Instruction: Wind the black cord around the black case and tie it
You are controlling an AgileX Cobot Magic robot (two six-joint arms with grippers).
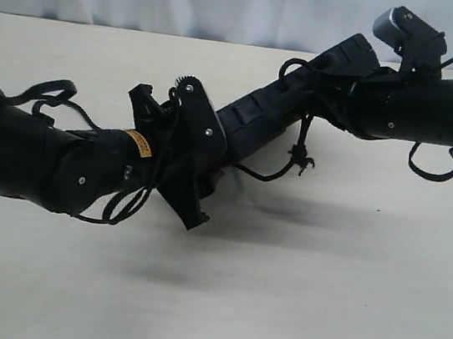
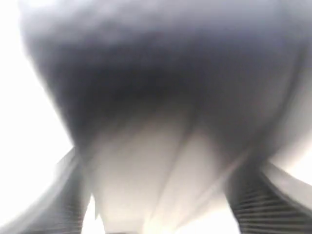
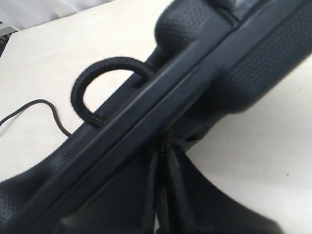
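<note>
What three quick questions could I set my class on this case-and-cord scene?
1. True or false: the black case lies flat on the table.
2. In the exterior view, the knot of the black cord is: A) hanging below the case; B) lying at the table's near edge; C) on top of the case.
3. Fill in: in the right wrist view the cord forms a ____ at the case's edge.
Key: 1 false; 2 A; 3 loop.

Black case (image 2: 161, 73) right up against the lens, nothing but dark blur. Ribbed fingers (image 2: 261, 204) spread wide, reaching toward the case, tips lost in its blur. Pale surface (image 2: 146, 185) just beside it.
</note>
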